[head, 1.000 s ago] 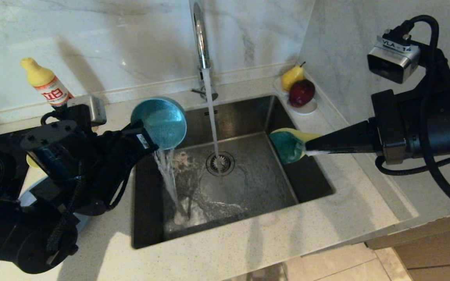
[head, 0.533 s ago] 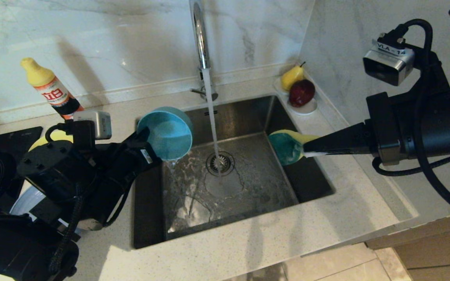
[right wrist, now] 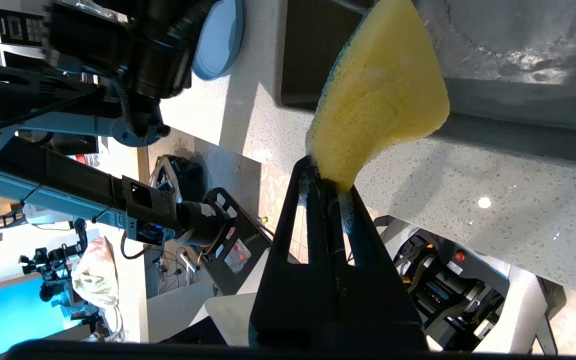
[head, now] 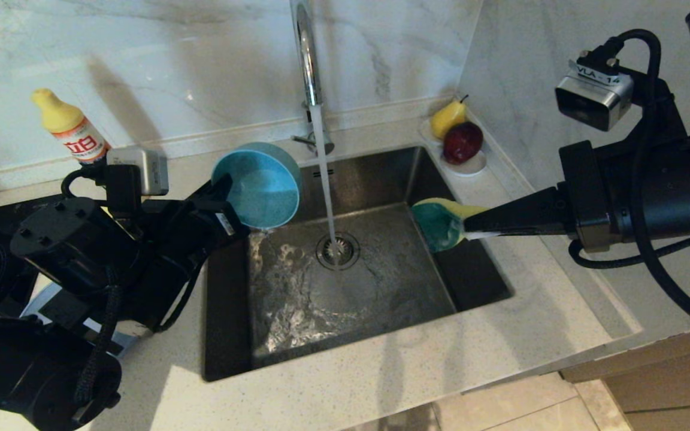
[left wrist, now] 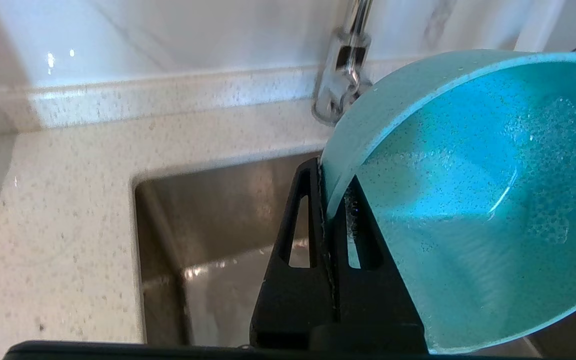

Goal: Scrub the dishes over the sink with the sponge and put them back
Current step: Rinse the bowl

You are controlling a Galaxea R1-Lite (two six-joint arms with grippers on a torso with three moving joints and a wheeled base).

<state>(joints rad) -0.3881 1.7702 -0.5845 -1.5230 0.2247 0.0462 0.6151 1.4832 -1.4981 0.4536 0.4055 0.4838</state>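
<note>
Compared with a second ago: teal bowl tipped back toward upright, pouring ended, only drips at the sink's back-left corner. Left gripper clamped on the bowl's rim; inside wet, speckled, still holding some water. Right gripper unmoved over the sink's right edge, closed on the sponge, folded, green face toward the basin. Tap running into the drain.

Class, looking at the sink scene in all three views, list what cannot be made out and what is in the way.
- Grey-blue plate, head view: mostly hidden behind the left arm; only a sliver shows.
- Detergent bottle, head view: lower part hidden by the left wrist camera.
- Tap, head view: its top is cut off by the picture edge.
- Yellow bowl: not visible in any view.
</note>
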